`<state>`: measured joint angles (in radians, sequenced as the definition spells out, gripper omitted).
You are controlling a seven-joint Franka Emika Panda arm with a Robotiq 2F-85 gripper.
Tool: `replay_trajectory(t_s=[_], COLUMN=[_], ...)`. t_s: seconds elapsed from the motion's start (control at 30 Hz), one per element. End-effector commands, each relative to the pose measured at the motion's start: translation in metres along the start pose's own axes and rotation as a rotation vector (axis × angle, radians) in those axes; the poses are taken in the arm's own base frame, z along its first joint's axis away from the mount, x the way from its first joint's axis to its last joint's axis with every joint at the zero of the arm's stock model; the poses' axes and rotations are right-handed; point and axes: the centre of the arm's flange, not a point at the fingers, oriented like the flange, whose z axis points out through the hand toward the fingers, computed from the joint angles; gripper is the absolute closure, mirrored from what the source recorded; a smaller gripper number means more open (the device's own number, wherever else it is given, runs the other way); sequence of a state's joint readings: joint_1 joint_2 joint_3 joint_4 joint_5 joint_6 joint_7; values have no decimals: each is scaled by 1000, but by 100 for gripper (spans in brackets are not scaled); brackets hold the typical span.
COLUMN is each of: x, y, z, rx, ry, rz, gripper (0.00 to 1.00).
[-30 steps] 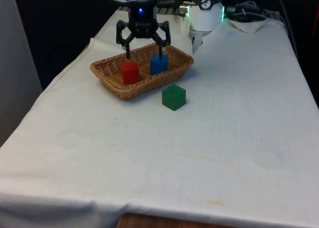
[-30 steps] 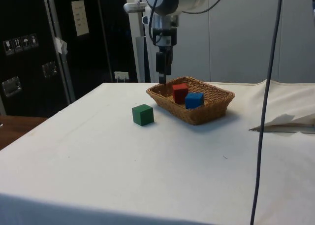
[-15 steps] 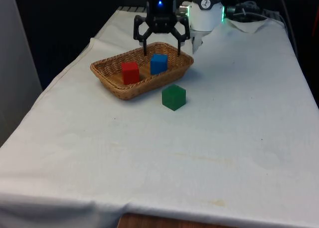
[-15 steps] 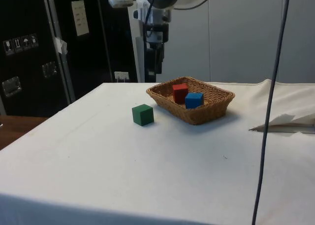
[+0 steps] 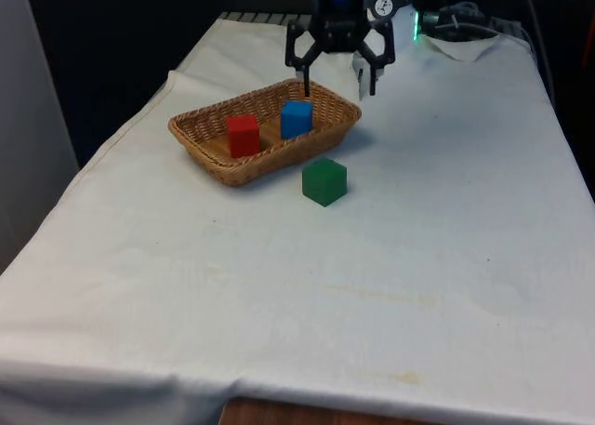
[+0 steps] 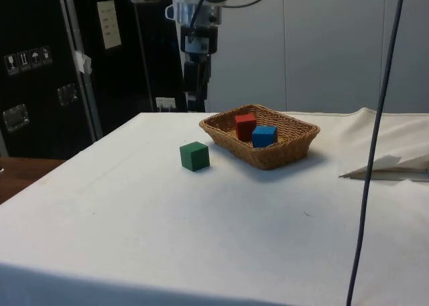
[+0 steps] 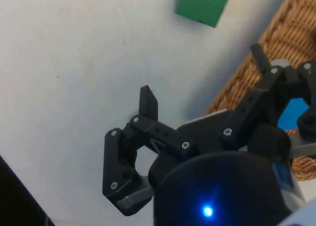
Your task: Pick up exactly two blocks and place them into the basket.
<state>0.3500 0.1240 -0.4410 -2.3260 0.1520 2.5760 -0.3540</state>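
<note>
A wicker basket (image 5: 199,144) (image 6: 269,160) (image 7: 289,35) holds a red block (image 5: 243,135) (image 6: 244,126) and a blue block (image 5: 297,119) (image 6: 264,136) (image 7: 290,115), both resting inside it. A green block (image 5: 323,181) (image 6: 194,156) (image 7: 203,3) sits on the cloth just outside the basket's near rim. My gripper (image 5: 338,90) (image 6: 196,95) (image 7: 203,77) hangs open and empty above the cloth by the green block, outside the basket. It is well clear of all three blocks.
Crumpled white material (image 5: 462,46) (image 6: 389,167) lies at the far end on the front view's right. A dark cable (image 6: 373,152) hangs down in the side view. The table edge (image 5: 121,132) runs close to the basket at the front view's left.
My open gripper has risen from over the basket, between the red and blue blocks, and moved toward the front view's right and the table's near end. The blocks have stayed put.
</note>
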Motion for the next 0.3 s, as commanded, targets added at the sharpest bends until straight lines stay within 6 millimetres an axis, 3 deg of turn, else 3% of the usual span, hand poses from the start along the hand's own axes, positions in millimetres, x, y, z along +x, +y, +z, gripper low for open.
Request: replay_trajectory(t_s=[0.0,0.27], x=[2,3], y=[-3,-10], z=[0,1], rx=[-10,4], ry=[-7,-1], rz=[1,-5], gripper=[0,0])
